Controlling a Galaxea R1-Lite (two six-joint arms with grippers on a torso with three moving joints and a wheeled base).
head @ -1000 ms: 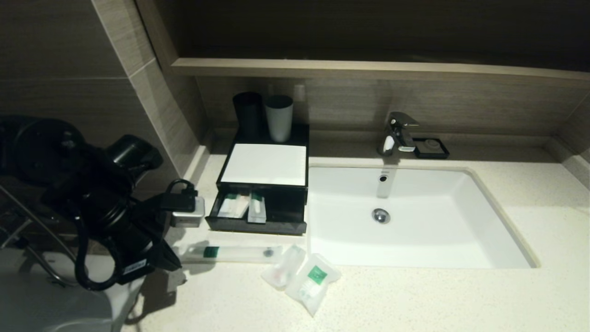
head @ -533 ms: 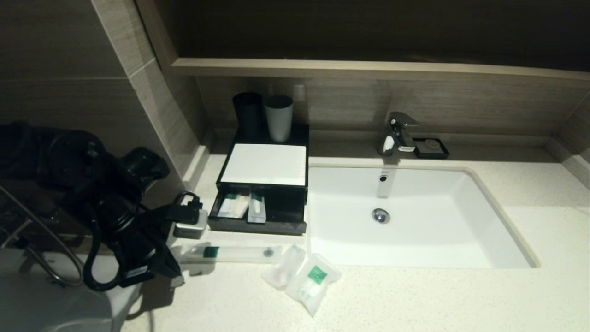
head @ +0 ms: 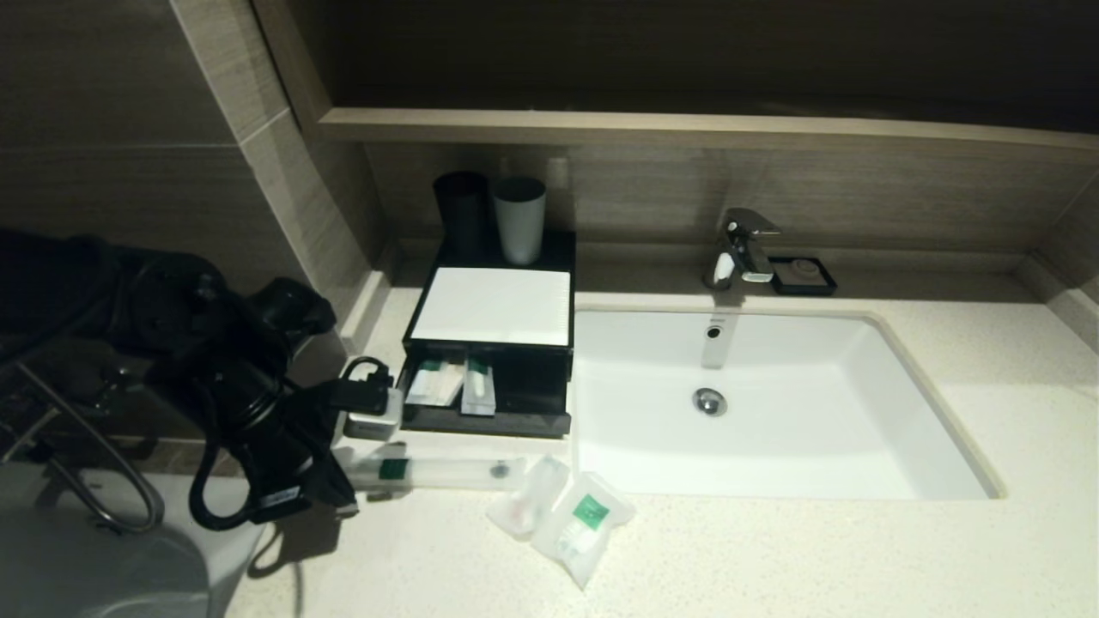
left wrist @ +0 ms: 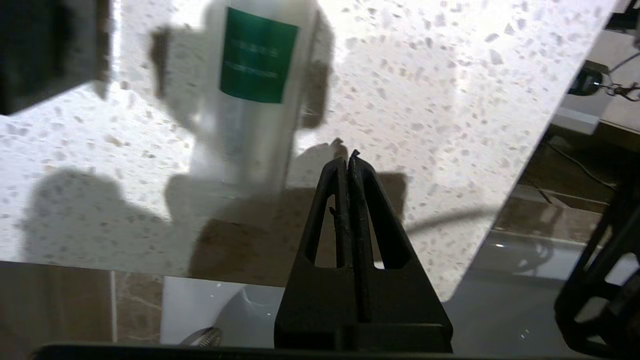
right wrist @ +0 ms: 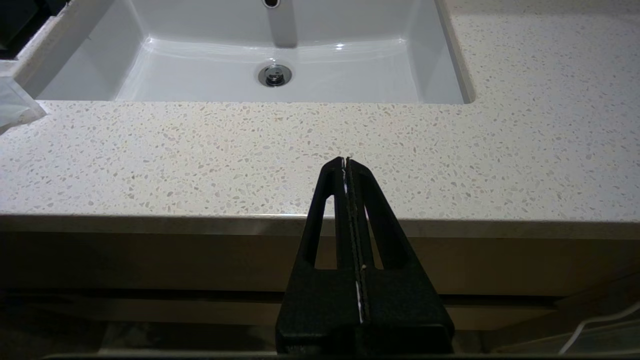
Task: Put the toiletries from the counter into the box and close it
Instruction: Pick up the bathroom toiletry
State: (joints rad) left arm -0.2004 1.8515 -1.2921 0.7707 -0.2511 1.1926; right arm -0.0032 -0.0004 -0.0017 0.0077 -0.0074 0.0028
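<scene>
Three clear sachets lie on the counter [head: 773, 549] in front of the box: a long toothbrush pack [head: 438, 470] with a green label, a small plain one [head: 528, 498] and a squarish green-labelled one [head: 584, 524]. The black box [head: 491, 305] has a white top, and its drawer [head: 481, 403] is pulled out with small packets inside. My left gripper [head: 343, 505] is shut and empty, just above the counter beside the pack's left end. In the left wrist view it [left wrist: 347, 155] sits next to the pack [left wrist: 250, 110]. My right gripper [right wrist: 346, 160] is shut and empty at the counter's front edge.
A white sink [head: 859, 446] with a chrome faucet [head: 743, 249] lies right of the box. A black soap dish [head: 803, 276] sits behind it. A black cup [head: 464, 210] and a grey cup [head: 519, 219] stand on the box's back. The tiled wall is on the left.
My left arm has moved right and a little down, bringing its shut gripper up to the left end of the toothbrush pack. The sachets and drawer have not moved.
</scene>
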